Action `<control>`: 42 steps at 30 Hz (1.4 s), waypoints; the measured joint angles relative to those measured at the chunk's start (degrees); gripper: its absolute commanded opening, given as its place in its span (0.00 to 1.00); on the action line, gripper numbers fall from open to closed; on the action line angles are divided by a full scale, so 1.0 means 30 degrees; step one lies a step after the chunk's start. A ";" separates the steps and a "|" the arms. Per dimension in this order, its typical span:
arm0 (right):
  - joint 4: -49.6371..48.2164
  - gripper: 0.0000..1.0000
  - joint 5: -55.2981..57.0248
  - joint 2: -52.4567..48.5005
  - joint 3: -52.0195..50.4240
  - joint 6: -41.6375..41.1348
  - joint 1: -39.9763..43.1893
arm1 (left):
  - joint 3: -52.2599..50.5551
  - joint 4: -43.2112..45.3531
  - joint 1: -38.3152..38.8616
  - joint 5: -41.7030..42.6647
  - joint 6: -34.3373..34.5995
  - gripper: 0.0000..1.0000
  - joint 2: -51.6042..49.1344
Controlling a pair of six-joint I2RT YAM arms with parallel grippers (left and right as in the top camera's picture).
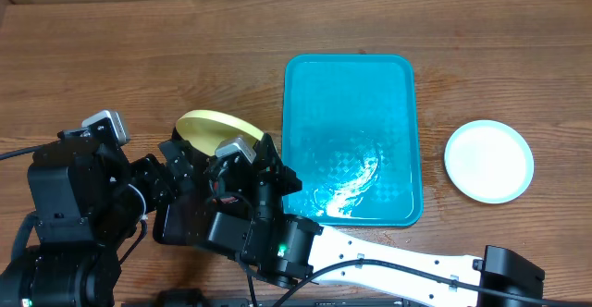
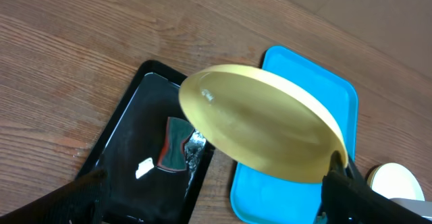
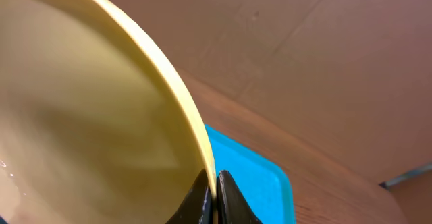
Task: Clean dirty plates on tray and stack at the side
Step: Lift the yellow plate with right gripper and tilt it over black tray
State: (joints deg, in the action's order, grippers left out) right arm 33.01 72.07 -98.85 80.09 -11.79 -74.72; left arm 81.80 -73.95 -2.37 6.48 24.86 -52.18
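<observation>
One pale yellow round plate [image 1: 215,122] hangs tilted just left of the turquoise plastic tray [image 1: 294,104], its rim pinched by the right fingers [image 3: 201,200]. The left fingers [image 2: 358,200] are spread wide, gripping nothing. Cleaning seems in hand; next, its face needs wiping.

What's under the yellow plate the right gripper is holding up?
The black tray, holding a red-green pad. The yellow plate, pinched by the right gripper, hides the rest of it and part of the blue tray.
</observation>
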 measured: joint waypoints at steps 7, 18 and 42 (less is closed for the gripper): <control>0.0000 0.04 0.0590 0.0000 0.0000 0.0029 0.0000 | 0.0000 -0.0007 0.0000 0.0000 0.0000 1.00 0.0000; -0.0772 0.04 0.0984 0.0000 0.0000 0.0022 0.0000 | 0.0000 -0.0007 0.0000 0.0000 0.0000 1.00 0.0000; 0.2820 0.04 -0.7963 0.0007 0.0000 -0.6171 0.3891 | 0.0000 -0.0015 0.0000 0.0000 0.0000 1.00 0.0000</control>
State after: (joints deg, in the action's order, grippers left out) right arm 41.47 48.18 -98.83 80.09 -30.30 -63.05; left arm 81.80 -74.00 -2.37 6.48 24.86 -52.18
